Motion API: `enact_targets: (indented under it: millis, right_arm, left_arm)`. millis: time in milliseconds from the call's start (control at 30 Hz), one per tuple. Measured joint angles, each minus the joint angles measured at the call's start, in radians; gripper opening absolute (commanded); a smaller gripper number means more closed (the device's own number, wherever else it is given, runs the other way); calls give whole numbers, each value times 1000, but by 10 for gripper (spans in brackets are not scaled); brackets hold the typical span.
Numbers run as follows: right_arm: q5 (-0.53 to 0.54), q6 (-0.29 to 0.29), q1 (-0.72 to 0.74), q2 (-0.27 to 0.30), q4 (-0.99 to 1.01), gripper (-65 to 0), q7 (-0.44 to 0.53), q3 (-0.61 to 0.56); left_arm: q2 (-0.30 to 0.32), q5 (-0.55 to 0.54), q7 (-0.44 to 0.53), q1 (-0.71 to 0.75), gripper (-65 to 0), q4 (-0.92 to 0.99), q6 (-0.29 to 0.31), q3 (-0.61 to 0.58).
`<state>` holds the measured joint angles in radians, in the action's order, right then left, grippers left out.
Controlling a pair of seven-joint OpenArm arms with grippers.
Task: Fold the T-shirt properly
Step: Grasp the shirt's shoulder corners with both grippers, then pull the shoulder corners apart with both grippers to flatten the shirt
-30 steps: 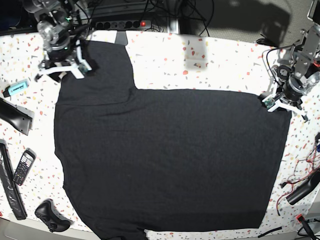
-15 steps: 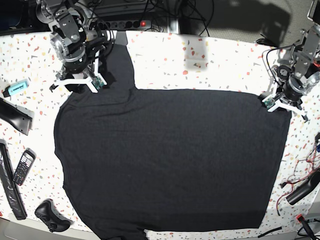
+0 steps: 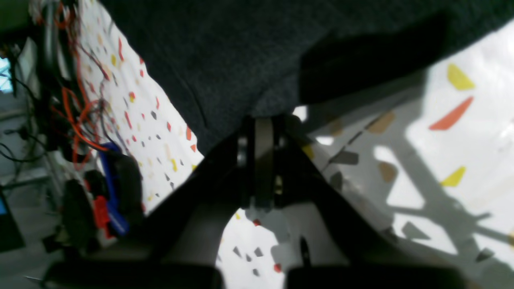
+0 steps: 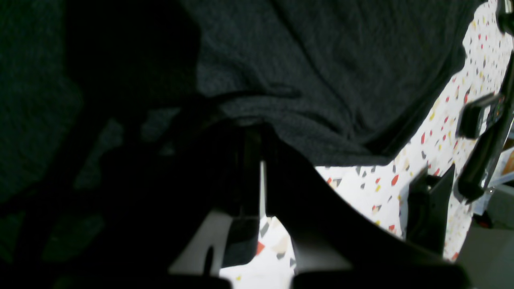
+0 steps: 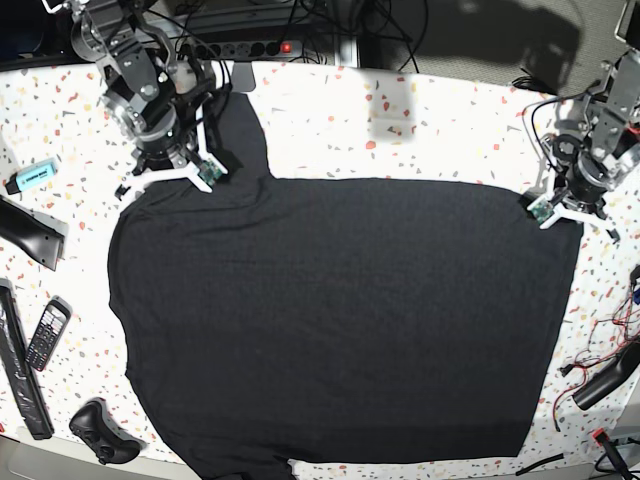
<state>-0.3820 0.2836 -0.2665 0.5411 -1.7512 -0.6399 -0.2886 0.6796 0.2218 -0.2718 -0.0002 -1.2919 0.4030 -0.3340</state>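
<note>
The black T-shirt (image 5: 340, 320) lies spread flat over most of the speckled table, with no print showing. My right gripper (image 5: 168, 168) is at its far left, shut on the sleeve, which is drawn in toward the body as a narrow strip. In the right wrist view the shut gripper (image 4: 253, 160) has dark cloth (image 4: 321, 80) bunched over its tips. My left gripper (image 5: 572, 205) is at the shirt's far right corner. In the left wrist view the gripper (image 3: 259, 136) is pinched on the cloth's edge (image 3: 225, 52).
A power strip (image 5: 245, 47) and cables lie behind the table's far edge. A blue marker (image 5: 32, 176), a black bar (image 5: 25, 232), a phone (image 5: 47, 333) and a black controller (image 5: 100, 432) lie along the left. Red wires (image 5: 600, 360) trail at the right edge.
My right gripper has moved right and toward the shirt's body with the sleeve, which has narrowed from a wide flap to a strip. The left gripper has barely moved.
</note>
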Motion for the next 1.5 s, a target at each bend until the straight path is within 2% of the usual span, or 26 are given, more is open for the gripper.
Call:
enact_targets:
  millis: [133, 267, 367, 567, 633, 867, 933, 1100, 1267, 1500]
  right_arm:
    - [12, -11, -34, 74, -62, -650, -46, 0]
    - [56, -17, -136, 134, -118, -650, -53, 59]
    - [68, -12, -230, 134, -169, -650, -56, 126]
    - [61, -19, -406, 136, -298, -650, -44, 250]
    - [65, -18, -475, 135, -320, -650, -51, 275]
    - [63, -44, -621, 96, -343, -650, -40, 344]
    - [64, -44, -644, 84, -346, -650, -34, 346]
    - [55, -44, -705, 87, -346, -650, -41, 347]
    - [53, -44, -753, 87, -346, -650, -58, 347]
    - [49, -44, -756, 87, -347, -650, -60, 347]
  left_arm:
    - [37, -118, 6, 0, -650, -1, 6, 0]
    - [67, -188, -43, 3, -650, -7, 20, -1]
    - [77, -197, -67, 27, -650, -45, 16, 0]
    - [76, -181, -137, 157, -650, -195, -91, 8]
    - [74, -182, -148, 214, -650, -237, -105, 47]
    - [60, -190, -154, 430, -650, -349, -87, 284]
    - [50, -190, -156, 487, -650, -390, -60, 335]
    - [19, -192, -149, 597, -650, -459, -32, 440]
    - [14, -192, -155, 661, -650, -472, -21, 491]
    - [14, -193, -163, 665, -650, -473, -18, 491]
